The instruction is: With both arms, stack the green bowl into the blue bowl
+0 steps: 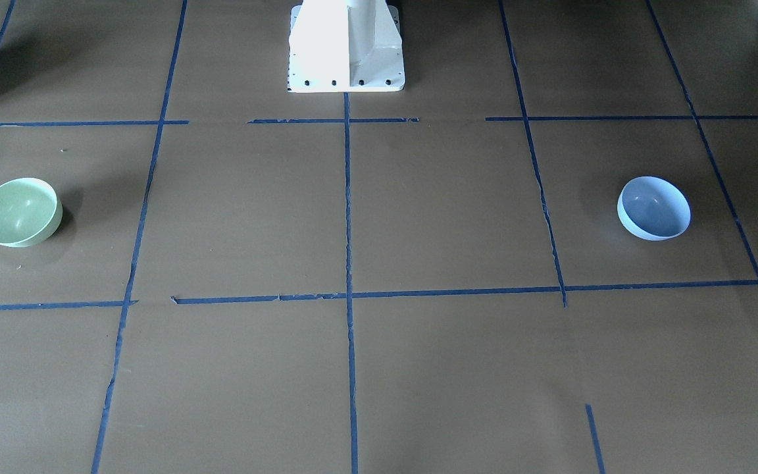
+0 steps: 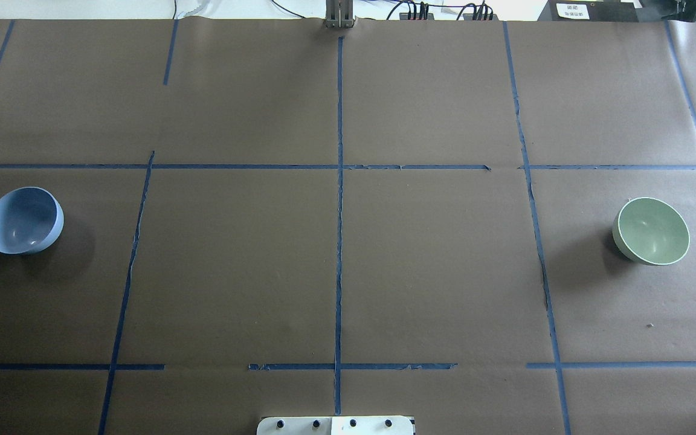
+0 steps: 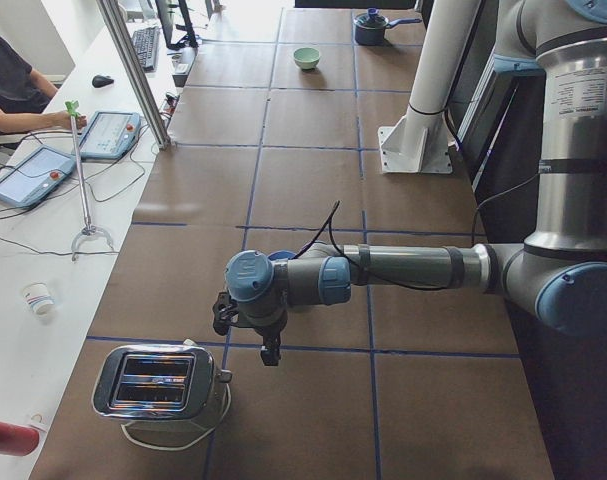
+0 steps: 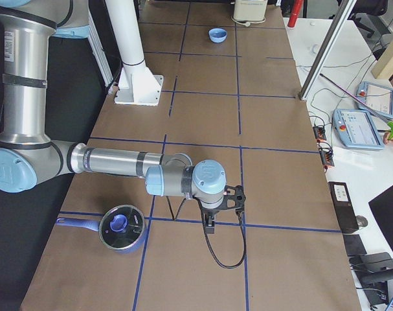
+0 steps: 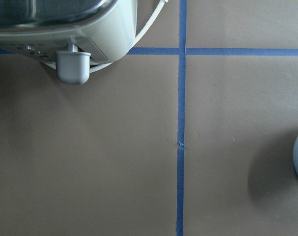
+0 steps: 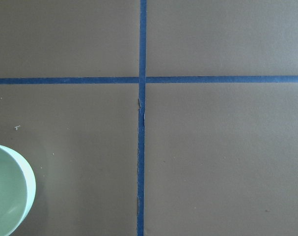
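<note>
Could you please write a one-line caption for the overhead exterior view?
Blue bowl at far left and green bowl at far right, both empty, on the tape-gridded brown table.

Two bowls (image 2: 651,231) (image 2: 23,220), two arms (image 3: 403,268) (image 4: 112,160), one toaster (image 3: 158,382)

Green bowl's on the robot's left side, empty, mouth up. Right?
Not quite. The green bowl is on the robot's right side, as the overhead exterior view shows. It is empty and mouth up, as you say.
</note>
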You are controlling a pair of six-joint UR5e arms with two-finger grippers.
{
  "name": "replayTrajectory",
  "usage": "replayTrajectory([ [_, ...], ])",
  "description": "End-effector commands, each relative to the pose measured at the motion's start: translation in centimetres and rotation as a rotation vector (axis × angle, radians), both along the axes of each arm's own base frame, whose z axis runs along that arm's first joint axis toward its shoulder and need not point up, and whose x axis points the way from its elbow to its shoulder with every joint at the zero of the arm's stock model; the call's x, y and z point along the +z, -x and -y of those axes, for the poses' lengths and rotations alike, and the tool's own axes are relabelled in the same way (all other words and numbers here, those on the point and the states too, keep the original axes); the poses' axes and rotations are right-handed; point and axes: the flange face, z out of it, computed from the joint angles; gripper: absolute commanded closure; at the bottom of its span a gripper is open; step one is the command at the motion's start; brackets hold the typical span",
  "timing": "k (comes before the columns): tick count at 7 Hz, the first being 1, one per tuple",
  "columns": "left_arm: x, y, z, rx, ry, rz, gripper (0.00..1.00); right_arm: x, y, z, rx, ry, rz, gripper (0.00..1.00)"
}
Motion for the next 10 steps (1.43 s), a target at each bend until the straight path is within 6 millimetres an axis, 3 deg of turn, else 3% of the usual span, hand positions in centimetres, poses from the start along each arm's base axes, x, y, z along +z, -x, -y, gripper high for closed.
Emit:
replayTrajectory([
  [1,-0.2,0.0,0.1,0.0,-0.006,-0.001,0.0,0.0,0.0,0.0,0.0,-0.001,0.0,0.0],
  [3,-0.7,0.0,0.3,-0.001,-0.015,-0.006,0.0,-0.8,0.0,0.1,0.002,-0.008,0.001,0.0],
  [5,-4.4,-0.6,2.8,0.006,-0.13,0.007,0.0,-1.4,0.0,0.6,0.002,-0.023,0.003,0.0],
  [6,-4.0,-1.2,3.0,0.012,-0.123,0.003,0.0,-2.5,0.2,1.3,-0.001,-0.045,0.025,0.0],
  [7,-5.4,-2.2,3.3,0.033,-0.158,-0.009,0.0,-3.3,0.3,1.8,-0.004,-0.065,0.021,0.0],
  [8,-6.4,-2.7,4.0,0.039,-0.169,-0.024,0.0,-6.6,0.0,4.6,-0.004,-0.127,0.005,0.0],
  [10,-7.5,-8.1,3.6,0.043,-0.093,-0.127,0.0,-6.3,0.1,4.4,-0.005,-0.125,0.015,0.0],
])
